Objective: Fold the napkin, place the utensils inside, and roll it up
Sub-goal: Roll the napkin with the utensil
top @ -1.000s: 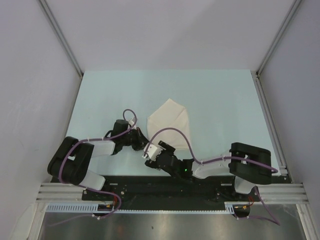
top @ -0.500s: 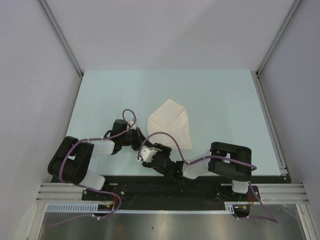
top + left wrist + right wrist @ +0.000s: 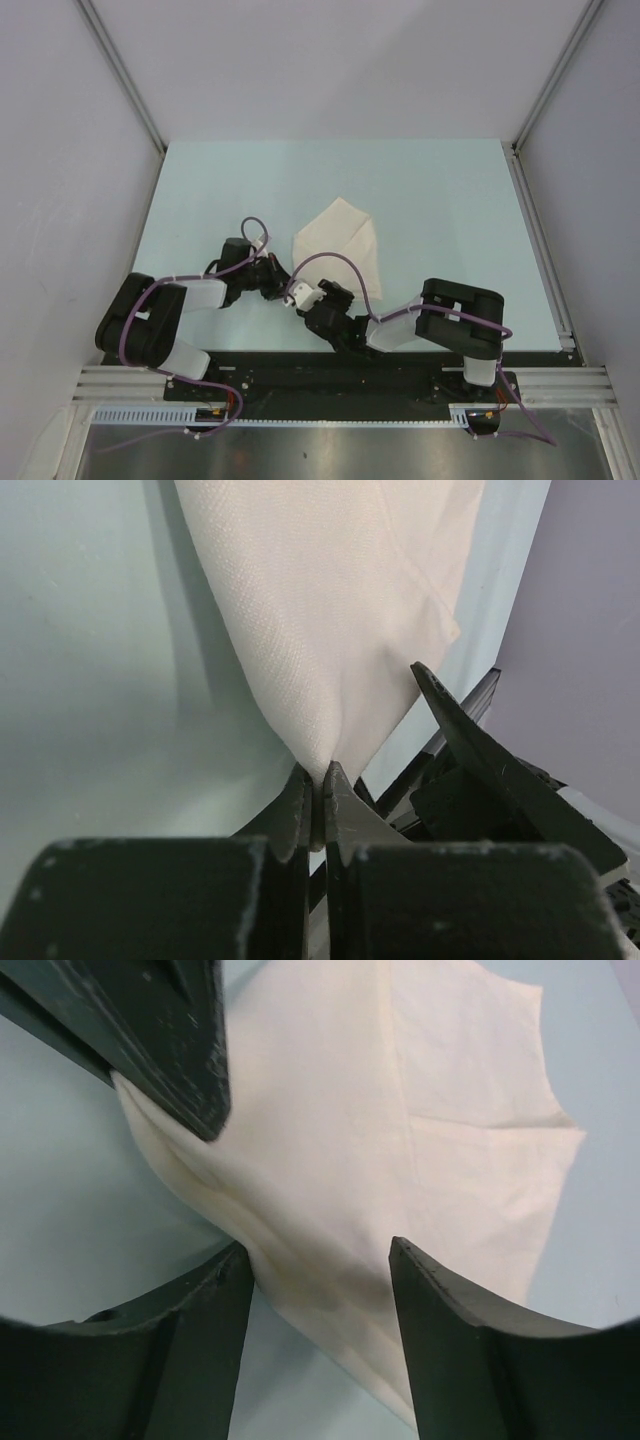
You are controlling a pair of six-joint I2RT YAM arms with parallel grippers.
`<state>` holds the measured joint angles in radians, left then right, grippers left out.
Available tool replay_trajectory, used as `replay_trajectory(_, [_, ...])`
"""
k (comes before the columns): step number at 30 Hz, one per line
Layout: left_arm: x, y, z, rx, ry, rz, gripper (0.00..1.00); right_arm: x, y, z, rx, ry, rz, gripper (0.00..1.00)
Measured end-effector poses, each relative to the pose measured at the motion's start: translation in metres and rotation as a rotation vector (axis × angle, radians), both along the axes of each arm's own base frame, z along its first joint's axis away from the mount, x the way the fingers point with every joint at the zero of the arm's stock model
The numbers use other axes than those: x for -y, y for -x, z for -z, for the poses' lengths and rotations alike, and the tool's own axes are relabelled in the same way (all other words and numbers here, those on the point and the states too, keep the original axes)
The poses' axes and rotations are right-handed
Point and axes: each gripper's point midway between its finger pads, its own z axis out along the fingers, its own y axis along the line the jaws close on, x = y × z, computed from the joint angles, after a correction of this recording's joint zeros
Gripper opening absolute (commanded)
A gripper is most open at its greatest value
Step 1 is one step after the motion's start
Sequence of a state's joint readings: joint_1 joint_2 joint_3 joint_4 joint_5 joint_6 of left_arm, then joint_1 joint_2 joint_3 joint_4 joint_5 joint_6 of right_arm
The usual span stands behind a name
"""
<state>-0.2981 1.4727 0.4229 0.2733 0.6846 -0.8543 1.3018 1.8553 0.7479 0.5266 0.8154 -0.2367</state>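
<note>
The cream-white napkin (image 3: 340, 247) lies folded near the middle of the pale table. My left gripper (image 3: 282, 287) is shut on the napkin's near-left corner; in the left wrist view the cloth (image 3: 330, 610) rises out of the pinched tips (image 3: 318, 778). My right gripper (image 3: 312, 300) is open next to it, its two fingers astride the napkin's near edge (image 3: 330, 1260) without closing on it. One left finger (image 3: 170, 1030) shows in the right wrist view, pressing the cloth. The spoon is not in view.
The pale blue-green table (image 3: 440, 200) is walled by grey panels with metal rails left (image 3: 120, 80) and right (image 3: 540, 230). The black base rail (image 3: 330, 380) runs along the near edge.
My right gripper has moved down and forward to the napkin's near edge beside my left gripper. The left gripper has kept its hold and barely shifted.
</note>
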Motion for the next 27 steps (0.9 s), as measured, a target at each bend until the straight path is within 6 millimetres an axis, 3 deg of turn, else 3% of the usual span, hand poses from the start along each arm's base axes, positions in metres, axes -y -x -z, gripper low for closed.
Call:
replay_trajectory(7, [-0.001,0.0,0.0,-0.001,0.003,-0.002,0.0,0.022,-0.001,0.005,-0.005,0.016,0.062,0.39])
replay_trajectory(9, [-0.001,0.0,0.0,-0.001,0.003,-0.001,0.0,0.025,0.0,0.008,-0.009,0.022,0.067,0.37])
replay_trajectory(12, [-0.001,-0.001,0.0,-0.001,0.003,-0.002,0.0,0.026,0.0,0.009,-0.011,0.032,0.059,0.23])
replay_trajectory(13, [-0.001,-0.001,0.0,-0.001,0.003,-0.002,0.0,0.026,0.001,0.011,-0.014,0.04,0.049,0.06])
replay_trajectory(14, [-0.001,-0.001,0.0,-0.001,0.003,-0.002,0.0,0.026,0.002,0.012,-0.016,0.05,0.037,0.0])
replay_trajectory(19, [-0.001,-0.001,0.0,0.003,0.0,-0.006,0.0,0.022,0.003,0.014,-0.034,0.08,-0.026,0.0])
replay_trajectory(22, [-0.003,-0.003,-0.002,0.015,-0.009,-0.01,0.18,0.019,0.0,0.014,-0.066,0.088,-0.058,0.0])
replay_trajectory(23, [-0.004,-0.004,-0.002,0.027,-0.016,-0.012,0.32,0.018,-0.001,0.014,-0.083,0.092,-0.072,0.0])
replay_trajectory(26, [-0.007,-0.007,-0.006,0.062,-0.037,-0.021,0.57,0.014,-0.002,0.013,-0.157,0.096,-0.118,0.0])
replay_trajectory(27, [-0.009,-0.009,-0.008,0.078,-0.048,-0.031,0.61,0.011,-0.001,0.013,-0.192,0.091,-0.135,0.0])
